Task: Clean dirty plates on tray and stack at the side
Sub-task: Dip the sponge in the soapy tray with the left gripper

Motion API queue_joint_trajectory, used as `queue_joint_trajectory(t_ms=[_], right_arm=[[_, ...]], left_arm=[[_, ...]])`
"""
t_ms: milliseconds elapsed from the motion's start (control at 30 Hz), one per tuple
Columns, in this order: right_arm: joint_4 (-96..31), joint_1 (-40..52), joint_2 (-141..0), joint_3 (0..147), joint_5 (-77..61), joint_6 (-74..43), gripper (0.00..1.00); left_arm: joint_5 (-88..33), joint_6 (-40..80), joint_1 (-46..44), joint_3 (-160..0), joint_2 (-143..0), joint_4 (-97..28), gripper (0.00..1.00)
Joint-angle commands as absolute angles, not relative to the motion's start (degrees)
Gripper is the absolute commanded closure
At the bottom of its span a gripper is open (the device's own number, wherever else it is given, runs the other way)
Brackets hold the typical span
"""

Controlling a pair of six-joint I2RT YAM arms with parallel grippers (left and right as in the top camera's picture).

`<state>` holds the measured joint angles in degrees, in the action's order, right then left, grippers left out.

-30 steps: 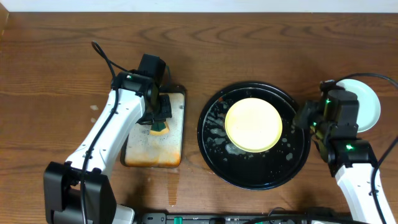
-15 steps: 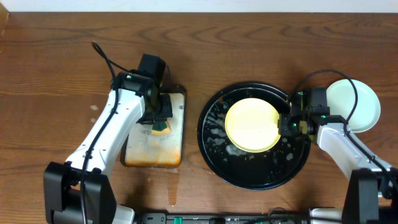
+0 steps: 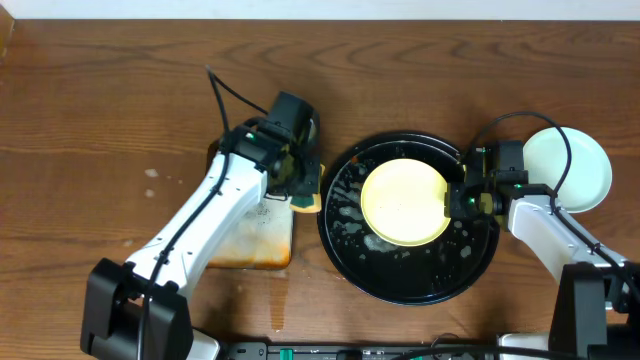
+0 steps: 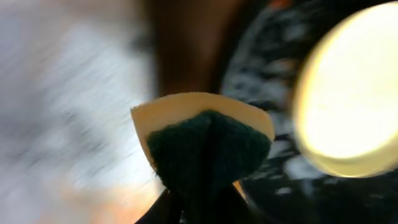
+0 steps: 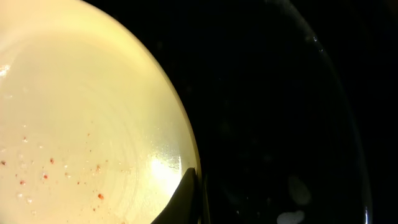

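A pale yellow plate (image 3: 405,200) lies in the black tray (image 3: 420,275), which is wet and flecked with foam. My right gripper (image 3: 456,200) is shut on the plate's right rim. The right wrist view shows one finger (image 5: 186,198) lying on the rim of the yellow plate (image 5: 81,124), which carries small orange specks. My left gripper (image 3: 303,192) is shut on a green and yellow sponge (image 3: 307,203), held at the tray's left rim. In the left wrist view the sponge (image 4: 208,146) is close, with the yellow plate (image 4: 354,99) at right. A mint-blue plate (image 3: 582,165) rests on the wood at right.
A rectangular rust-stained metal tray (image 3: 250,235) lies on the table left of the black tray, partly under my left arm. Cables loop above both wrists. Bare wood-grain tabletop (image 3: 90,120) stretches to the far left and along the back.
My left arm has swung right from the metal tray, carrying the sponge to the black tray's left rim. My right gripper moved in from the tray's right edge onto the yellow plate's rim.
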<state>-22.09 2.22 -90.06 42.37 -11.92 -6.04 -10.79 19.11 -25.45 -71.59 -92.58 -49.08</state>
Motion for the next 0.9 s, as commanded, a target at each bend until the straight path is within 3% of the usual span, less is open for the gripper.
queue_joint_trajectory(t_ms=[0,233,333,633,867], right_arm=[[-22.3,2.4,-91.8,42.3,-12.1,-5.7,0.99],[-22.2,2.4,-91.8,42.3,-12.1,-5.7,0.99],[-22.1,2.4,-91.8,42.3,-12.1,-5.7,0.99],[-22.1,2.4,-91.8,42.3,-12.1,-5.7,0.99],[-22.1,2.4,-91.8,42.3,-12.3,-5.7,0.99]], left_arm=[[6.0,25.1,-23.8,-71.3,-92.6,-53.7,0.87],[5.4,24.7,-19.1,-64.1,-94.4,-47.2,0.88],[0.4,19.4,-19.0,-59.4,-95.3,-41.3,0.89],[0.1,19.2,-18.9,-53.2,-99.4,-31.8,0.93],[-8.4,19.4,-17.2,-54.1,-100.2,-34.4,0.92]])
